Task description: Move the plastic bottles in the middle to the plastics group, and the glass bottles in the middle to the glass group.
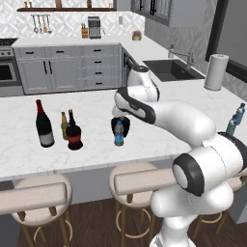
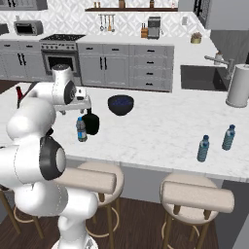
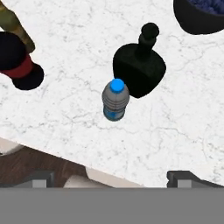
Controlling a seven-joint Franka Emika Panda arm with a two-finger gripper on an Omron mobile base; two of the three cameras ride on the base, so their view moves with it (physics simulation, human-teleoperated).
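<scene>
A small clear water bottle (image 3: 116, 99) with a blue cap stands mid-counter, touching or nearly touching the all-black squat bottle (image 3: 140, 70) behind it. My gripper (image 3: 111, 178) hangs open above them, nothing between its fingers. The same water bottle (image 1: 118, 133) and black bottle (image 1: 124, 126) sit just under my hand. To the left, the red-labelled squat bottle (image 1: 74, 134) stands beside the slim amber bottle (image 1: 63, 125) and the tall wine bottle (image 1: 44, 124). Two bluish water bottles (image 2: 203, 148) (image 2: 228, 137) stand far right.
A dark blue bowl (image 2: 120, 104) sits behind the black bottle. A sink (image 2: 202, 78) and a paper towel roll (image 2: 239, 85) lie at the far right. Stools (image 2: 197, 194) line the counter's front edge, and open marble lies between the middle and the bluish bottles.
</scene>
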